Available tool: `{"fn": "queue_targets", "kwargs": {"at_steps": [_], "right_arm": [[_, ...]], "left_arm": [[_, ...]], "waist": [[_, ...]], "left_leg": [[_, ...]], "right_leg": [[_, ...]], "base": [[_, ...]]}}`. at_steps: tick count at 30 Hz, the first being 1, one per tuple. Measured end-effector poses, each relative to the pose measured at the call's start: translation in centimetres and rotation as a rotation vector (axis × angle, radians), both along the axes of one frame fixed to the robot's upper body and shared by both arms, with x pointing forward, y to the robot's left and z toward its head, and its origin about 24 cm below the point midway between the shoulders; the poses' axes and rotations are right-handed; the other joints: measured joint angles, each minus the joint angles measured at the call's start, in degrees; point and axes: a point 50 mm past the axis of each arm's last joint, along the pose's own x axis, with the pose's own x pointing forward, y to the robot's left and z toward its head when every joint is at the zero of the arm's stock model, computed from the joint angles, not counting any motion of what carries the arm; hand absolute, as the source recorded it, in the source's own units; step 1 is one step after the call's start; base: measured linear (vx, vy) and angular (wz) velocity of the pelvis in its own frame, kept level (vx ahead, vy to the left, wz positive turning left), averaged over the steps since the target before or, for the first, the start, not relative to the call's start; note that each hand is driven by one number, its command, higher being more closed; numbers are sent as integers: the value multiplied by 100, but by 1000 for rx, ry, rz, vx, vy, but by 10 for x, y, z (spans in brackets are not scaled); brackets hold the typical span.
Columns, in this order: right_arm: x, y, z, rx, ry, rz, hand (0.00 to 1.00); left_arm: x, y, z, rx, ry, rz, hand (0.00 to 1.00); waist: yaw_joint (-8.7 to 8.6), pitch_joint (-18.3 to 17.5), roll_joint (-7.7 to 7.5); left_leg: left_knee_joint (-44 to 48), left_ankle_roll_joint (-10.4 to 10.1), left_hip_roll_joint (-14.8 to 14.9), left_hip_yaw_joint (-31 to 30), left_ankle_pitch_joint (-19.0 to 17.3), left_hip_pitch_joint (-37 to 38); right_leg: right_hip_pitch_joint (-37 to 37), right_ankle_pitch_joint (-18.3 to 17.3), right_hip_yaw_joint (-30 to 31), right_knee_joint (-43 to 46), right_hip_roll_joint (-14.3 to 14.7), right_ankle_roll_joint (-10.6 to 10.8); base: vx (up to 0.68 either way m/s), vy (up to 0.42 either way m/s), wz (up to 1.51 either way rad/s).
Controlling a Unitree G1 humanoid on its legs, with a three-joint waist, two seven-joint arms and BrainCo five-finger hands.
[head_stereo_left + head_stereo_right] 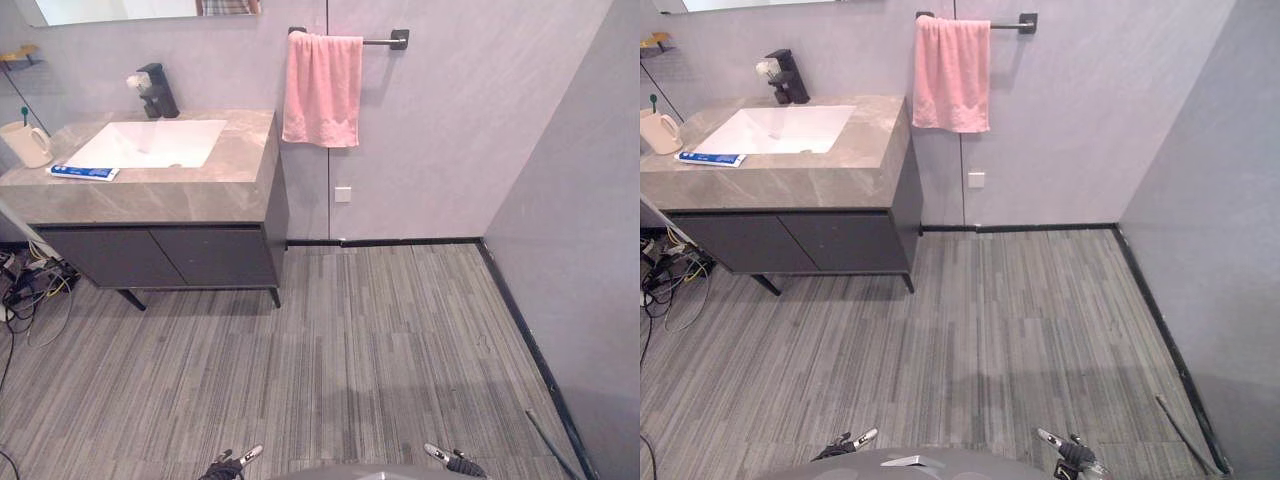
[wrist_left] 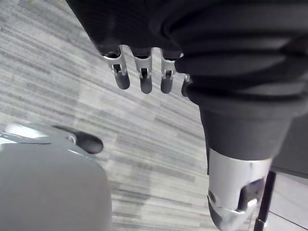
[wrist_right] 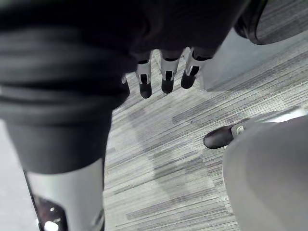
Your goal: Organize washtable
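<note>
The washtable [image 1: 190, 190] stands at the far left against the wall, a grey stone top over dark cabinet doors. In it sits a white basin [image 1: 150, 143] with a black tap [image 1: 156, 90] behind. A white mug [image 1: 26, 144] holding a toothbrush stands at the top's left end. A blue toothpaste tube [image 1: 84, 172] lies flat near the front left. My left hand [image 1: 232, 462] and right hand [image 1: 452, 460] hang low over the floor, far from the washtable. Both the left hand [image 2: 144, 77] and the right hand [image 3: 166, 77] have relaxed, straight fingers and hold nothing.
A pink towel [image 1: 322, 88] hangs on a rail right of the washtable. Loose cables [image 1: 30, 280] lie on the floor by its left end. A grey wall [image 1: 580, 250] closes the right side, with a thin dark rod [image 1: 550, 445] at its foot. Striped floor [image 1: 380, 340] lies between.
</note>
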Motion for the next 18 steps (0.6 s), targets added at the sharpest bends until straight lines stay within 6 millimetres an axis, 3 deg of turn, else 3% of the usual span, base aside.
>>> {"fn": "queue_targets", "kwargs": {"at_steps": [18], "right_arm": [[5, 8, -1, 15, -6, 51, 0]], "left_arm": [[-5, 0, -1, -5, 9, 10, 0]], "waist": [[-104, -8, -42]], "left_leg": [[-73, 44, 7, -100, 38, 100]], "right_leg": [[96, 10, -192, 14, -5, 25]], "base": [[39, -12, 2]]}}
